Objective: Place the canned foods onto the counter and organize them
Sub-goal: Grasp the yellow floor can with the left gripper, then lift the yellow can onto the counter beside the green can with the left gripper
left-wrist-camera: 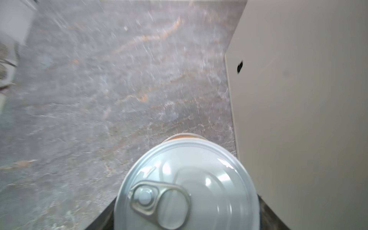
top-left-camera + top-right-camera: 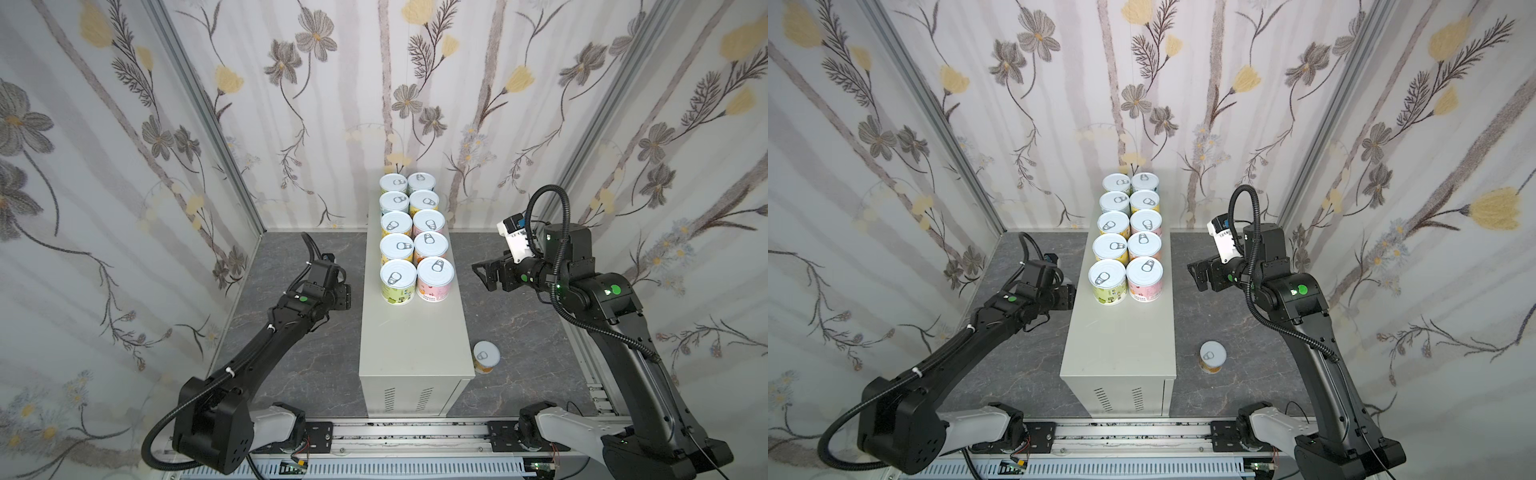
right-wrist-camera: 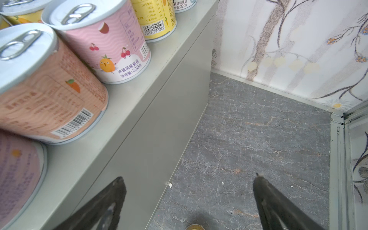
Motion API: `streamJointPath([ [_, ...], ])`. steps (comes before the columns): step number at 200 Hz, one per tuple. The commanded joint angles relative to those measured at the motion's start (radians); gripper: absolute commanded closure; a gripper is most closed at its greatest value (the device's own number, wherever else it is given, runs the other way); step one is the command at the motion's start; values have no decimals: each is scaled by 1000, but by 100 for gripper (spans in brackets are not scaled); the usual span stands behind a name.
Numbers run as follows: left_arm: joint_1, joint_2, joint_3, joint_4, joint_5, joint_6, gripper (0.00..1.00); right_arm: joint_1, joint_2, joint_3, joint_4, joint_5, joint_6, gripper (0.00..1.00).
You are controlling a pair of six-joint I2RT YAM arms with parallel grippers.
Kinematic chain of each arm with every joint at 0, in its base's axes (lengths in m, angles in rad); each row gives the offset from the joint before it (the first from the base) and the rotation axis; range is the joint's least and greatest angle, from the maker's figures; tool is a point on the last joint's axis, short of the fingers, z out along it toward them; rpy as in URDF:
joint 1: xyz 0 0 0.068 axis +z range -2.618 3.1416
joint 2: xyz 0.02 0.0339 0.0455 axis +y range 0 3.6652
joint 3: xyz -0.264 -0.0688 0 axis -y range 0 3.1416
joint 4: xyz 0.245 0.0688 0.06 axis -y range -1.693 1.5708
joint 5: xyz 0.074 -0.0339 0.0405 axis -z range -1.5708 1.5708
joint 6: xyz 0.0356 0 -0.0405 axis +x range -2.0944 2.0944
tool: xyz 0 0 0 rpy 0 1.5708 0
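Note:
Several cans (image 2: 398, 279) with white pull-tab lids stand in two rows on the far half of the pale counter (image 2: 411, 336). My left gripper (image 1: 186, 211) is shut on another can (image 1: 199, 179), with a dark finger against each side; a sliver of orange label shows. It hangs by the counter's left wall (image 1: 298, 99). In both top views the wrist hides that can. One more can (image 2: 486, 356) stands on the floor right of the counter. My right gripper (image 2: 482, 274) is open and empty beside the counter's right side, level with the nearest pink can (image 3: 111, 45).
The dark marbled floor (image 2: 316, 365) runs along both sides of the counter. Floral walls (image 2: 291, 124) close in the back and sides. A metal rail (image 2: 407, 436) with both arm bases crosses the front. The near half of the countertop (image 2: 1121, 340) is bare.

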Motion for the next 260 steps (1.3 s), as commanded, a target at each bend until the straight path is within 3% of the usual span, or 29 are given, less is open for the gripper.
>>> streamJointPath([
  [1,35,-111,106,-197,27,35,46,1,-12,15,39,-38,1,0],
  [38,42,-210,341,-477,110,59,46,6,-39,7,66,-87,7,0],
  [64,29,-251,427,-596,201,93,45,35,-50,6,73,-92,7,0],
  [134,-101,-395,561,-642,394,110,47,264,-55,49,85,-44,-6,0],
  [174,-145,-395,603,-641,483,117,47,311,-50,74,91,-25,-2,0],
  [260,-241,-274,653,-627,514,127,49,329,-77,49,77,40,-3,0],
])
